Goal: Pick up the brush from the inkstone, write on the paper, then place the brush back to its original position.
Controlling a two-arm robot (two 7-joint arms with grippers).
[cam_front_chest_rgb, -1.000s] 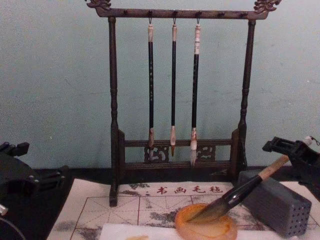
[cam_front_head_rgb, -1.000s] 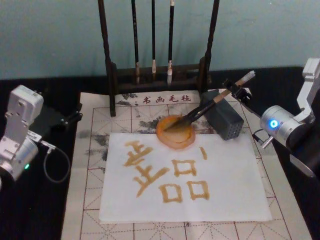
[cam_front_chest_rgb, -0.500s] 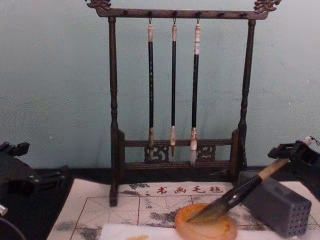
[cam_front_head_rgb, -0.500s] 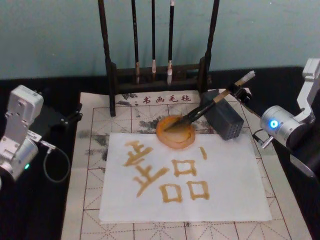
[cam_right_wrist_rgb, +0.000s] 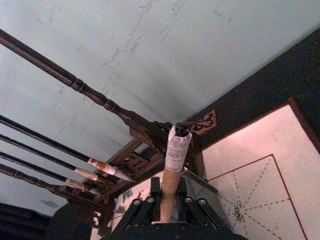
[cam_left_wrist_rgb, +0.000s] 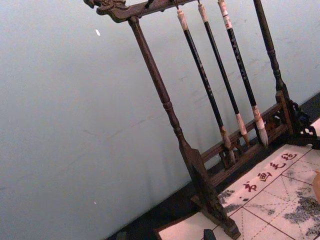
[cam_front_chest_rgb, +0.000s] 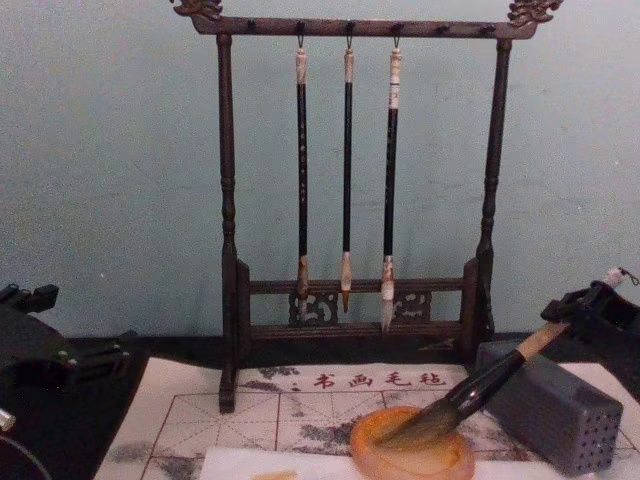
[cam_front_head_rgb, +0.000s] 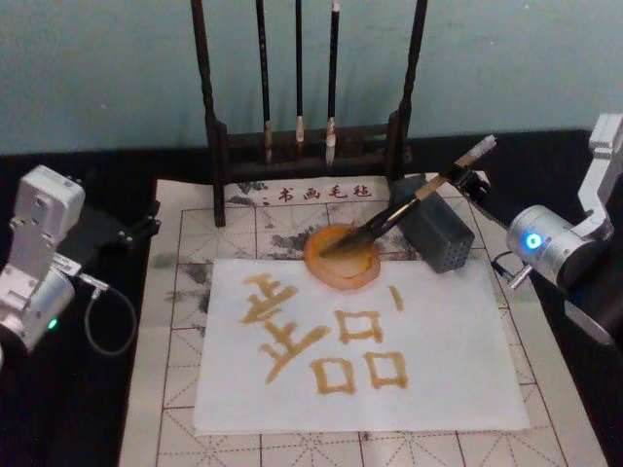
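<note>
The left gripper [cam_front_head_rgb: 134, 230] is parked at left. The paper [cam_front_head_rgb: 458, 389] already bears characters, but we judge writing unfinished. The brush [cam_front_head_rgb: 409, 202] has its bristles in the inkstone [cam_front_head_rgb: 336, 277]. The right gripper [cam_front_head_rgb: 459, 181] straddles its handle, clamped on it. Lifting and writing remain.

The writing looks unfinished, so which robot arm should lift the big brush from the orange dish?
Right. The right end effector is at the brush's upper handle, and the bristles still lie in the inkstone. The left end effector is far off, beside the mat's left edge.
</note>
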